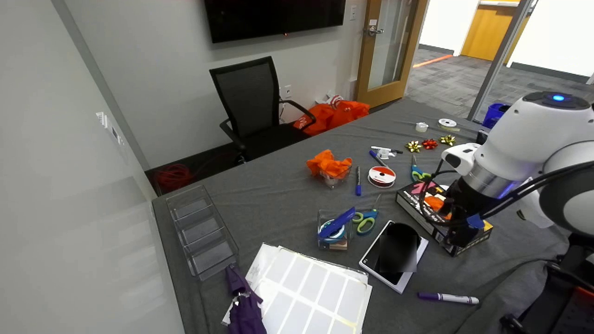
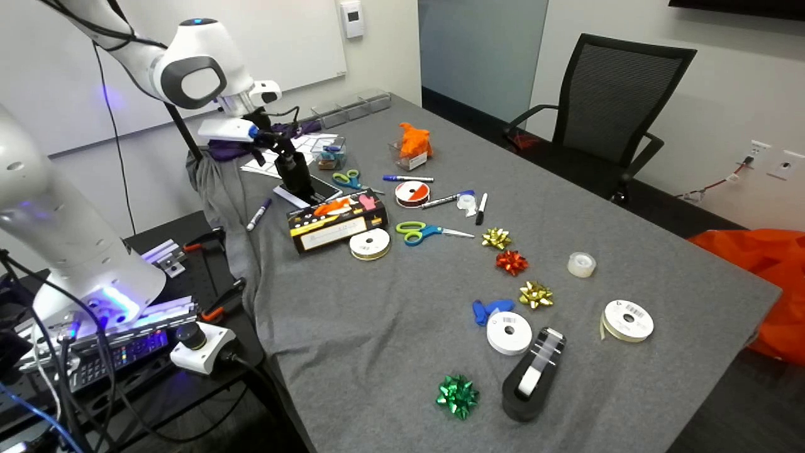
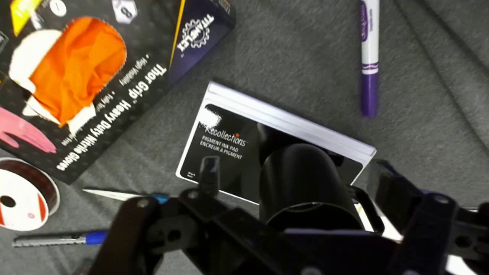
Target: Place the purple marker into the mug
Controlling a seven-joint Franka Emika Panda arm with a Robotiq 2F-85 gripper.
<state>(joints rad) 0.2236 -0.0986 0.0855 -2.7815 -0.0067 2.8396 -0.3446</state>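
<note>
Looking across the grey tablecloth (image 2: 371, 314), creased in places and busy all over. Up to the white arm (image 1: 515, 134), bent down over it in both exterior views. Down to the glove box (image 2: 336, 221), lying close to the action: swing sideways too low and risk clipping it, shunting it toward everything nearby. Now to the gripper (image 3: 296, 172), with fingers (image 3: 397, 198) spread well apart and nothing pinched between; cannot tell how much height to spare. On to the ink pad (image 3: 237, 133), flat, glossy, and by the look of it a slippery perch. Straight to the black mug (image 3: 301, 183), standing mouth up on that ink pad, with handle (image 3: 368, 202) turned toward one of the fingers. Careful here: descend at this spot and maybe snag that handle, dragging or tipping the lot. Last to the purple marker (image 3: 369, 61), lying loose on the tablecloth, near the ink pad but not touching, cut off at the edge of the wrist view and not yet picked up. Round-looking, so liable to roll if brushed off-centre; thin, so easily missed by closing too high, or lost to a pinch of tablecloth by pressing too low. And later, with a crooked grip, likely to strike the rim and drop outside.
</note>
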